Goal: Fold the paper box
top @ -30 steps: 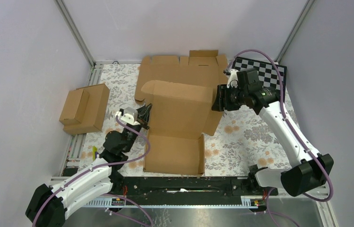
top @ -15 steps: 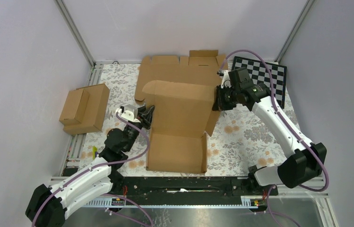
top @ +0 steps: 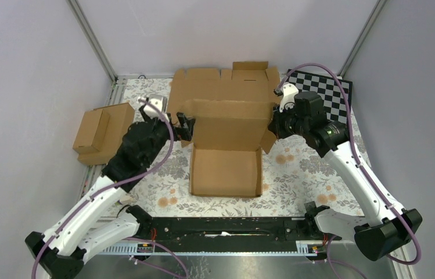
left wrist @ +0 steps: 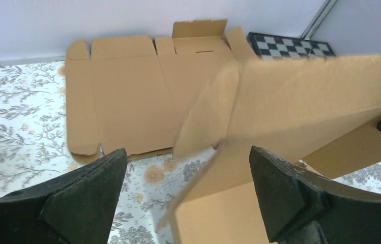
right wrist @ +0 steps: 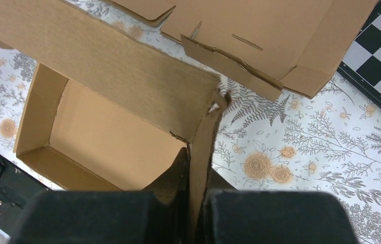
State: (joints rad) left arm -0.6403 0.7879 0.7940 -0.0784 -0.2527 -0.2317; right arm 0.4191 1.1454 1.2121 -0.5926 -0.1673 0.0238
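White cloth printed with grey leaves and orange flowers (top: 302,168) covers the table and carries everything else. At its far edge lies the wide, flat brown cardboard blank with notched flaps (top: 215,87), spread out against the back wall.

Just in front of that blank, near the middle of the cloth, sits the paper box (top: 225,171), a shallow brown corrugated mailer. Its rectangular tray rests open side up on the cloth. Its hinged lid stands raised along the tray's far edge, and the lid's upper edge overlaps the blank in the top view.

Two joined smaller brown cardboard boxes (top: 103,132) rest at the left edge of the table, well apart from the mailer. A black-and-white checkerboard panel (top: 325,90) lies in the far right corner, beside the blank.

The right gripper (top: 274,129) is at the lid's right end. In its wrist view the black fingers (right wrist: 178,175) are clenched on the thin side flap hanging there, with the cardboard pinched edge-on between them.

The left gripper (top: 184,125) is at the lid's left end. In its wrist view the two black fingers (left wrist: 91,188) are spread wide and released. The lid's left side flap hangs in the gap between them, and I cannot tell that either finger touches it.
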